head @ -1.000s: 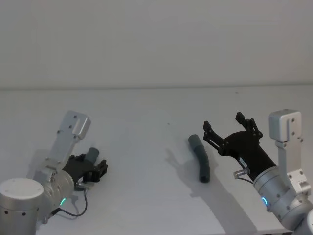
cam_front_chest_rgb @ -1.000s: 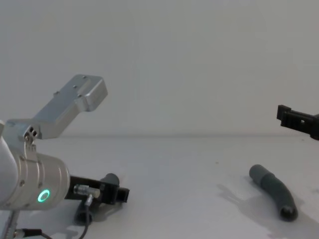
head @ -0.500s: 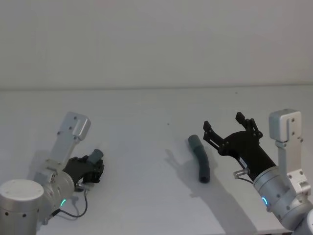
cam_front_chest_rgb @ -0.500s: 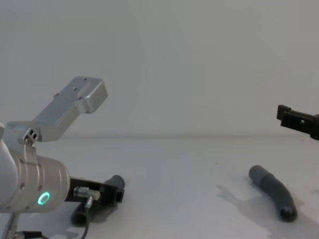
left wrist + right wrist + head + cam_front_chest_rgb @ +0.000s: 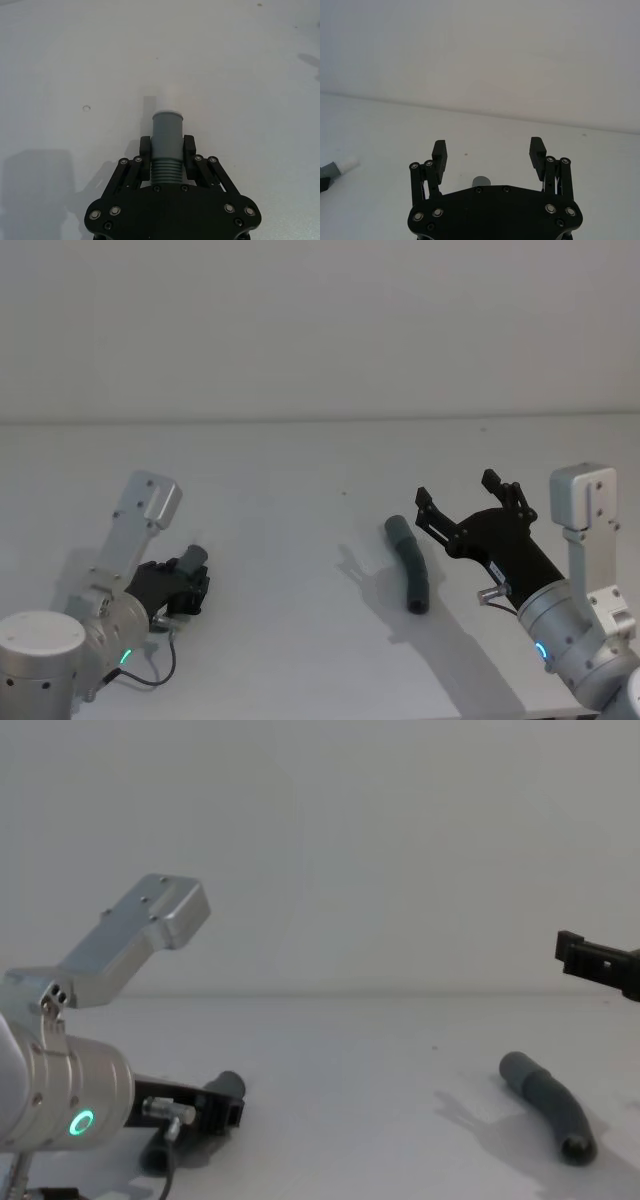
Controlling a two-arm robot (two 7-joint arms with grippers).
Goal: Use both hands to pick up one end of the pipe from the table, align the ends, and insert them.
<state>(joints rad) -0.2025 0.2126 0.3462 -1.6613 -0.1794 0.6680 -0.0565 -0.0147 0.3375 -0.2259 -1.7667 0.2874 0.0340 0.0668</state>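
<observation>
**Pipe, two pieces: left piece being held in the claw; right piece lying unclaimed.**

Item 1: the ribbed grey piece (image 5: pixel 167 132) with the narrow cuff and white tip (image 5: pixel 168 102) is being held in the left claw (image 5: pixel 167 147). The claw's fingers are clamped on the ribs just behind the cuff, low over the counter (image 5: pixel 300 490) at the robot's left. Compared with a second ago, the left arm has hardly moved and the piece is slanting much the same. Whether it is clear of the counter cannot be told. Item 2: the curved piece (image 5: pixel 409 562) is lying right of centre, unmoved. The right claw (image 5: pixel 456 488) is hanging raised just beside it, fingers spread wide, unchanged. Judgement: one grasp appears secured; the second pick-up is outstanding, so aligning and inserting are waiting on it.
</observation>
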